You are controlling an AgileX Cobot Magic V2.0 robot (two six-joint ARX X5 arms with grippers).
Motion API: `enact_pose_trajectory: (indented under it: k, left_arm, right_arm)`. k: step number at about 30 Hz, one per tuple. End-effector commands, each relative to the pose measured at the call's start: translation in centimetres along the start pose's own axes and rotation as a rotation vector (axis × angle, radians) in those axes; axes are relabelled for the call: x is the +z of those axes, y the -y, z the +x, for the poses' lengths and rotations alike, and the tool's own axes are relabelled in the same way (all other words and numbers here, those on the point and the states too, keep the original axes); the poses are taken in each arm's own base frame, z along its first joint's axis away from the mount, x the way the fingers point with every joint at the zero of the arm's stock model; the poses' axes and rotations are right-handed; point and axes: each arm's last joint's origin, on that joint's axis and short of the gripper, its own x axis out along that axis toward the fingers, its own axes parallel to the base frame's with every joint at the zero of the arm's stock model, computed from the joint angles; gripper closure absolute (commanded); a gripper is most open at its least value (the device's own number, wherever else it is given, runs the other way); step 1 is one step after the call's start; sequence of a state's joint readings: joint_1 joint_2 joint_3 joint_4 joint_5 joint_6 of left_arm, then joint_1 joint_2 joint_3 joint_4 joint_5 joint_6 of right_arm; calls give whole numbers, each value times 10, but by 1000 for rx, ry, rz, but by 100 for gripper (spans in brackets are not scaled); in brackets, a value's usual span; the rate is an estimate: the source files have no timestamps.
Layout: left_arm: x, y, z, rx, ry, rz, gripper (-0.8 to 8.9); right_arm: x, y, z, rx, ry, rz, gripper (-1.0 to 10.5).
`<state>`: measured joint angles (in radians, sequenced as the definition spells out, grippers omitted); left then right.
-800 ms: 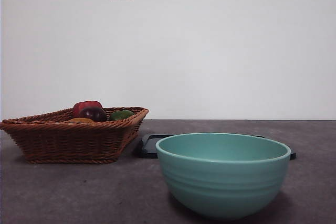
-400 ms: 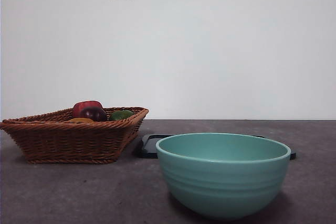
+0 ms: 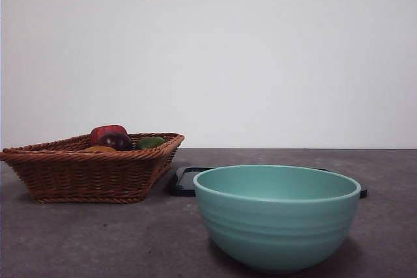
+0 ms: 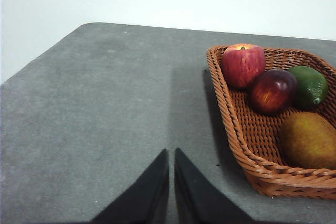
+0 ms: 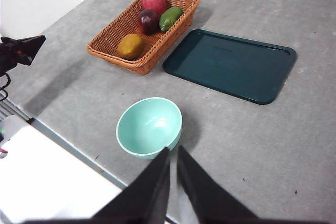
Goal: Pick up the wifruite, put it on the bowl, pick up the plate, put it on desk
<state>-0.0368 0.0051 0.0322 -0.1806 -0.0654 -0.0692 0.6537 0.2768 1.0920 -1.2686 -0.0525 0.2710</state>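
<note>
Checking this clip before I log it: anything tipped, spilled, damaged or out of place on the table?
Nothing stands out. The bowl sits upright and empty on the desk, the four fruits, including the wifruite, lie inside the wicker basket, and the dark tray lies flat beside it.

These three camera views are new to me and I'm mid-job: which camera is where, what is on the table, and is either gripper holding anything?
The front view looks level across the desk. Each of the other two views comes from a camera on one arm's wrist.

The left gripper and the right gripper are both shut and empty, above the desk.

On the desk are a wicker basket, a dark tray beside it and the teal bowl, which is empty.

The basket holds the wifruite, a red apple, a dark red fruit and a green fruit.
</note>
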Motion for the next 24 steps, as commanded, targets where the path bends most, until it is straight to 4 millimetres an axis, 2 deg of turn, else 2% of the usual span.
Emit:
enact_pose_trajectory:
  k: [1,4,7,11,14,18,24]
  left_arm:
    - [-7,-1,2,10,-24,-2,798]
    - [-7,-1,2,10,-24,-2,798]
    - [-7,-1,2,10,-24,-2,798]
    - [-7,-1,2,10,-24,-1,798]
    - [-7,-1,2,10,-24,-1,798]
    - [-7,-1,2,10,-24,-2,798]
    - [-7,-1,2,10,-24,-1,798]
  right_arm:
    - [1,-1,1,-41,26,-67,929]
    - [-3,1,16,-156,51,-136,929]
    - [-5,11,50,-267,206,-228,929]
    - [-21,38,99,-409,470,-232,929]
    - [-39,59,125,-501,561,-224,929]
    - [-65,78,147,-564,535,-197,929]
    - [-95,92,166,-584,472,-158,929]
